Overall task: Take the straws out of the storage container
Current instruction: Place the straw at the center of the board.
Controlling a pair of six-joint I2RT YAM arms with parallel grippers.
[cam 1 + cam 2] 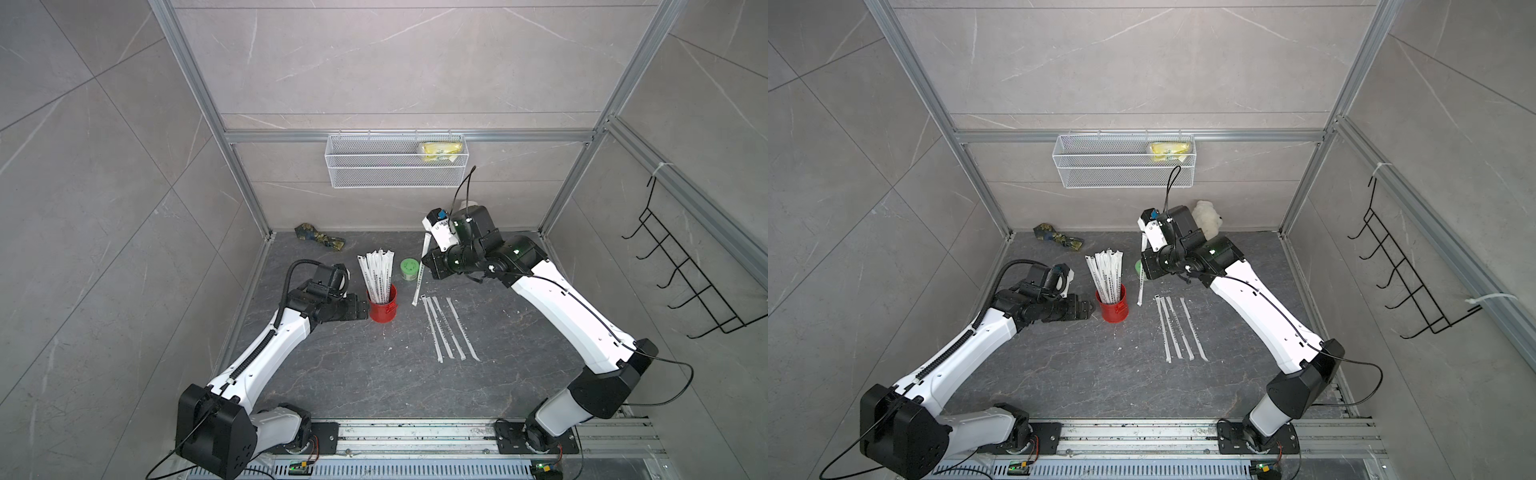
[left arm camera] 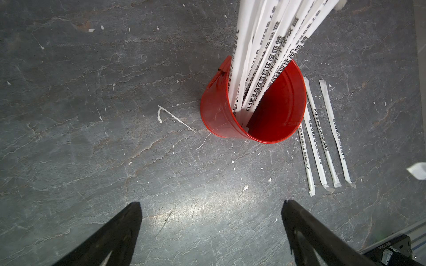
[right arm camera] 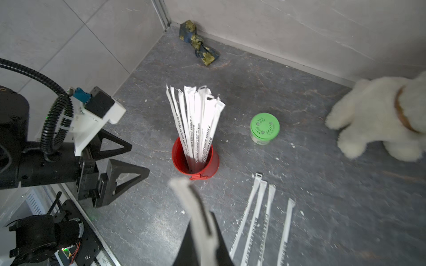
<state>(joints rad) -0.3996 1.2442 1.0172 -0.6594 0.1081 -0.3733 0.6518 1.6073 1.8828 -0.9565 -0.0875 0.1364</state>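
Four laid straws (image 1: 446, 328) rest beside the storage container (image 1: 382, 309), on the right arm's side. The left gripper (image 2: 211, 207), jaws wide, sits just beside the container and could tip it, spilling the standing straws (image 1: 376, 276). Beyond the container, the right gripper (image 3: 202, 232) pinches a held straw (image 1: 419, 278) that may slip or strike the green jar (image 1: 409, 268).

A robot lab cell: aluminium frame (image 1: 270, 136), stone-look wall panels (image 1: 395, 62), and a mounting rail (image 1: 415, 434).

Shows white straws (image 1: 376, 274) printed with small black characters, and a plain glossy red storage container (image 1: 382, 311). Sets both against a dark grey surface (image 1: 353, 374) veined with pale cracks. Adds a jar (image 3: 265, 126) lidded in bright green with a leaf-wreath pattern, and a navy cloth (image 3: 198, 43) with gold flowers.
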